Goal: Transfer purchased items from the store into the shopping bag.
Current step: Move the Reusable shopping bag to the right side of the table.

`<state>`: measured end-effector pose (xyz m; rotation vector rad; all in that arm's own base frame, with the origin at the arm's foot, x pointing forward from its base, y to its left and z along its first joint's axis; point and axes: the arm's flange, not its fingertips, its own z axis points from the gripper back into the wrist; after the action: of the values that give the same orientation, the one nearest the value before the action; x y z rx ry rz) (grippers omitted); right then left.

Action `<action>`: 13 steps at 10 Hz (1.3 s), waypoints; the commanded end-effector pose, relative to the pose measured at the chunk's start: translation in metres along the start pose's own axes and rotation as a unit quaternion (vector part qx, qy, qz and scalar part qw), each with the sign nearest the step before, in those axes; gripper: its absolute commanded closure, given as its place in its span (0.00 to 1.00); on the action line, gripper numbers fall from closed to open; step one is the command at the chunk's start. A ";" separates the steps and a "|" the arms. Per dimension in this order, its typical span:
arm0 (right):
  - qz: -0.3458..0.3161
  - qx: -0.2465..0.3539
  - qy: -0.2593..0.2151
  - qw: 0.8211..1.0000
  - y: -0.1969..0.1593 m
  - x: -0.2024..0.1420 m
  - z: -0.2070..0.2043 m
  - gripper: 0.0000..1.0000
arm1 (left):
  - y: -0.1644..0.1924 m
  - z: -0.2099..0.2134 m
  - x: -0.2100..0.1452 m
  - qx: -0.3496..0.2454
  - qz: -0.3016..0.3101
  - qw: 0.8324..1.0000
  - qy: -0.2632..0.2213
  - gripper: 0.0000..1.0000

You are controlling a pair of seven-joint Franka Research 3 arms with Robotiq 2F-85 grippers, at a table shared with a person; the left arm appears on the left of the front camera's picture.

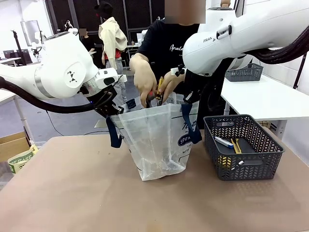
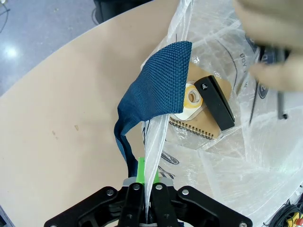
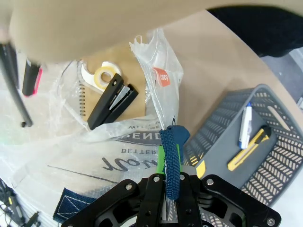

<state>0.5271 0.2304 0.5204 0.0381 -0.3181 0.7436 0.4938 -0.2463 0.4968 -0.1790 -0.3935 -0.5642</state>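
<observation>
The clear shopping bag (image 1: 159,140) with navy straps stands mid-table, held open from both sides. My left gripper (image 1: 112,112) (image 2: 150,201) is shut on the bag's rim beside a strap (image 2: 156,85). My right gripper (image 1: 187,96) (image 3: 169,198) is shut on the opposite rim and strap (image 3: 171,156). Purchased items lie inside the bag: a black stapler (image 2: 215,101) (image 3: 111,101), a tape roll (image 2: 191,98) (image 3: 102,75) and a tan spiral notebook (image 2: 199,125). The person's hands (image 1: 145,79) hold tools (image 3: 14,85) over the bag's mouth. The store, a dark grey basket (image 1: 260,164) (image 3: 222,142), holds a white pen (image 3: 245,125) and a yellow cutter (image 3: 248,147).
The basket sits on the table to the right of the bag. A cardboard box (image 1: 12,142) and a printed bag (image 1: 21,159) lie off the table's left edge. A second basket (image 1: 244,72) rests on a white table behind.
</observation>
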 end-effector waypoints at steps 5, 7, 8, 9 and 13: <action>-0.002 0.000 0.000 1.000 -0.002 -0.001 0.000 1.00 | 0.002 0.000 -0.001 0.001 0.003 1.000 0.000 1.00; -0.002 0.000 0.000 1.000 -0.002 -0.001 0.000 1.00 | 0.002 0.000 -0.001 0.001 0.003 1.000 0.000 1.00; -0.002 0.000 0.000 1.000 -0.002 -0.001 0.000 1.00 | 0.002 0.000 -0.001 0.001 0.003 1.000 0.000 1.00; -0.002 0.000 0.000 1.000 -0.002 -0.001 0.000 1.00 | 0.002 0.000 -0.001 0.001 0.003 1.000 0.000 1.00; -0.002 0.000 0.000 1.000 -0.002 -0.001 0.000 1.00 | 0.002 0.000 -0.001 0.001 0.003 1.000 0.000 1.00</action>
<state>0.5271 0.2304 0.5204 0.0381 -0.3181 0.7437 0.4939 -0.2464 0.4965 -0.1791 -0.3927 -0.5643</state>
